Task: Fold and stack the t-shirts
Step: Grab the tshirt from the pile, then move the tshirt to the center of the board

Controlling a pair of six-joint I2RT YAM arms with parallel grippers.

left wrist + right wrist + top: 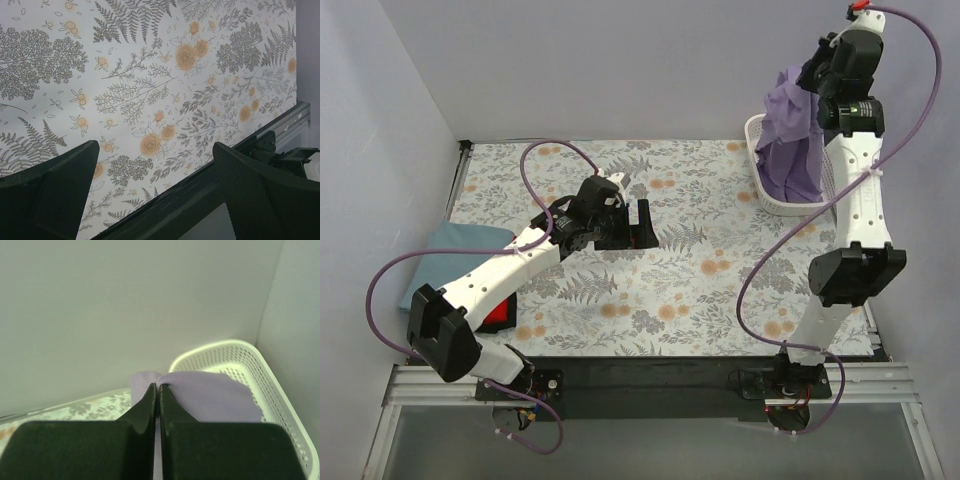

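Note:
My right gripper (809, 78) is raised high at the back right, shut on the lilac-purple t-shirt (790, 135), which hangs down into the white mesh basket (760, 185). In the right wrist view the fingers (150, 400) pinch the lilac cloth (210, 395) above the basket (265, 375). My left gripper (642, 224) is open and empty over the middle of the floral table cover (700, 270); its view shows mostly the cover (150, 75). A folded dusty blue-grey shirt (460, 245) lies at the left edge, and a red shirt (500, 312) shows under the left arm.
The basket stands at the back right corner by the wall. The table's black front rail (200, 195) shows in the left wrist view. Walls close in on the left, back and right.

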